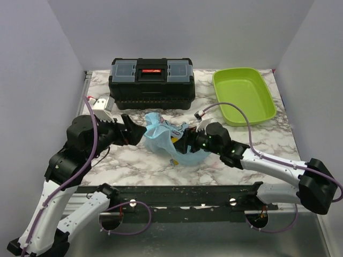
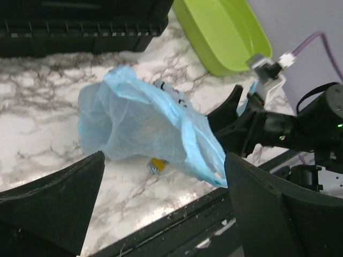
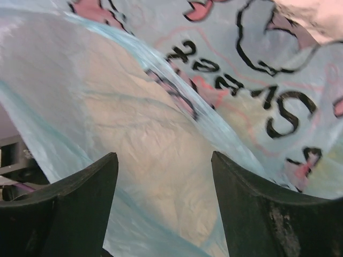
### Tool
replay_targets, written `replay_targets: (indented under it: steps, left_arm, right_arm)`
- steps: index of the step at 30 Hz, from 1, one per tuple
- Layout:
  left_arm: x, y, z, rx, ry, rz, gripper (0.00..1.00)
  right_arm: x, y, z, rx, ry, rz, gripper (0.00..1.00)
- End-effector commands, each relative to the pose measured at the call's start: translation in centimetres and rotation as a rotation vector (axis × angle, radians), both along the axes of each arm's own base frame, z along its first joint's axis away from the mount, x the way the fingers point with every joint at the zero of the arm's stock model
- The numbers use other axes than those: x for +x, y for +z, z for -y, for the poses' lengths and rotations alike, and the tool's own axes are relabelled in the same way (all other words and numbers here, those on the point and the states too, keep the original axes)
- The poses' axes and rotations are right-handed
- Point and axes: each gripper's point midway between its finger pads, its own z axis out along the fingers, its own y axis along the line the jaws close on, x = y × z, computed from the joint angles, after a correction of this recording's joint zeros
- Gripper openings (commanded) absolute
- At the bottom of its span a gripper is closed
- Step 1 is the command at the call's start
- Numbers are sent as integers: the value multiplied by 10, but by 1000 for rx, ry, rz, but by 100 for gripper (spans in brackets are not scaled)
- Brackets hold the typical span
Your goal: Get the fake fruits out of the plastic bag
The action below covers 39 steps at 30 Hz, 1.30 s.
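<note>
The plastic bag (image 1: 159, 137) lies at three o'clock from the wide-open left gripper (image 1: 138, 130); the right gripper (image 1: 187, 142), jaws parted, is nearer

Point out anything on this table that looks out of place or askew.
The plastic bag lies crumpled on its side mid-table, and a small yellow-and-silver block pokes out from under its near edge. The green tray sits slightly askew. Nothing looks spilled or broken.

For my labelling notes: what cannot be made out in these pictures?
Fake fruits: all views, hidden inside the plastic bag; number unclear.
Small yellow object: left wrist view, mostly under the bag.
Printed letters: right wrist view, broken by folds, unreadable.
Table: right wrist view, blocked by the bag.
</note>
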Motion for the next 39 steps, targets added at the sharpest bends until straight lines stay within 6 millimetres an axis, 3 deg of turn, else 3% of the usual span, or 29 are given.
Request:
replay_targets:
  steps: [1,5,8,12,17,21,23,25,27,32,39]
  left_arm:
    - [-30,-48,-1,-10,-38,-162,91]
    - [-56,-70,27,-148,-223,-182,93]
    - [-59,-89,39,-230,-250,-246,99]
    - [-39,-121,43,-223,-174,-342,99]
    - [-12,-140,50,-183,-126,-391,99]
    - [2,-156,52,-161,-84,-424,88]
    - [8,-168,47,-134,-35,-444,84]
    - [14,-172,47,-128,-23,-445,91]
    - [15,-174,49,-133,-24,-462,98]
    - [-3,-156,55,-174,-143,-370,97]
    - [-36,-113,28,-176,-173,-107,99]
  right_arm:
    - [-1,29,-33,114,57,64,74]
    - [-8,27,-58,136,108,54,74]
    - [-17,14,-76,130,132,27,73]
    - [-31,-10,-91,117,168,3,66]
    - [-37,-26,-88,91,183,-17,43]
    - [-45,-34,-88,80,206,-37,29]
    - [-48,-37,-88,83,215,-43,27]
    - [-51,-40,-91,76,229,-51,26]
    - [-55,-42,-96,79,256,-57,26]
    - [-47,-49,-90,31,211,-41,25]
    - [-29,-38,-77,11,105,18,26]
